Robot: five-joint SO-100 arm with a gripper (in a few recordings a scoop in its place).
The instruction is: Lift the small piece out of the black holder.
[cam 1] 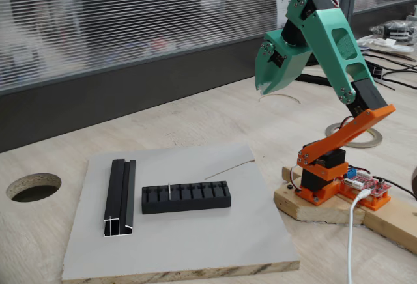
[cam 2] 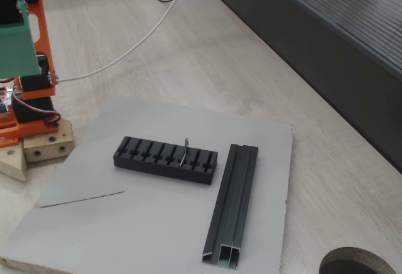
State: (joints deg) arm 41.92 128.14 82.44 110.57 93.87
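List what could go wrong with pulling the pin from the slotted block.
The small piece is very thin, so the hand, raised far off, may miss it or bend it. The black holder lies loose on the board and could shift or lift. The black rail lies close, limiting approach there.

Office/lab: ribbed translucent partition, wood desk w/ cable hole (cam 1: 32, 186), loose cables (cam 1: 391, 69).
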